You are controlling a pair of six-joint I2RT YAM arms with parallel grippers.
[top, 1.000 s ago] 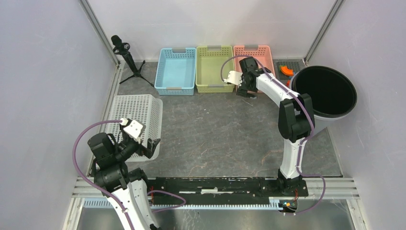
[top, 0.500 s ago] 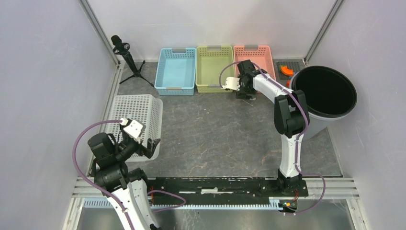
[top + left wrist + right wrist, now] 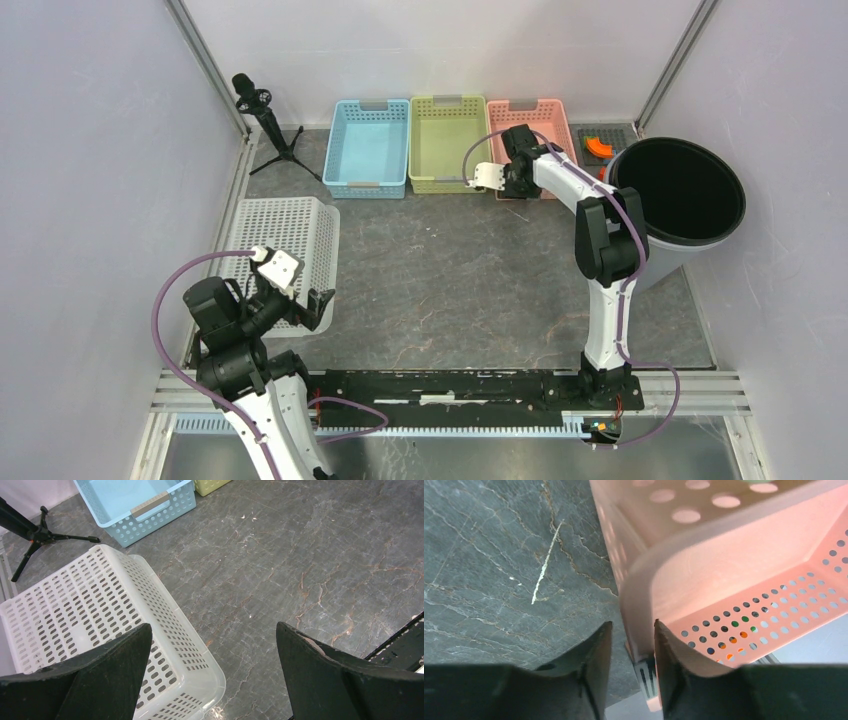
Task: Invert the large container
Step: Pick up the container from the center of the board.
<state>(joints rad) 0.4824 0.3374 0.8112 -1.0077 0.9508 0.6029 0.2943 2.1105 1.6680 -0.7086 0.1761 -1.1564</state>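
Observation:
The large white slotted container [image 3: 285, 235] lies bottom up at the left of the table, its base facing the camera [image 3: 100, 610]. My left gripper [image 3: 320, 305] hangs open just past its near right corner, holding nothing [image 3: 214, 630]. Far across the table my right gripper [image 3: 515, 185] straddles the near left wall of the pink basket [image 3: 527, 100]. In the right wrist view its jaws are drawn in round that pink wall [image 3: 734, 580], one finger inside and one outside [image 3: 633, 625].
A blue basket [image 3: 368, 145] and a green basket [image 3: 448, 140] stand in a row with the pink one at the back. A big white bucket with a black inside stands at the right wall. A small black tripod [image 3: 265, 115] stands back left.
The right gripper has come down slightly and its jaws have closed in from wide open onto the wall. The left arm and the white container have not moved.

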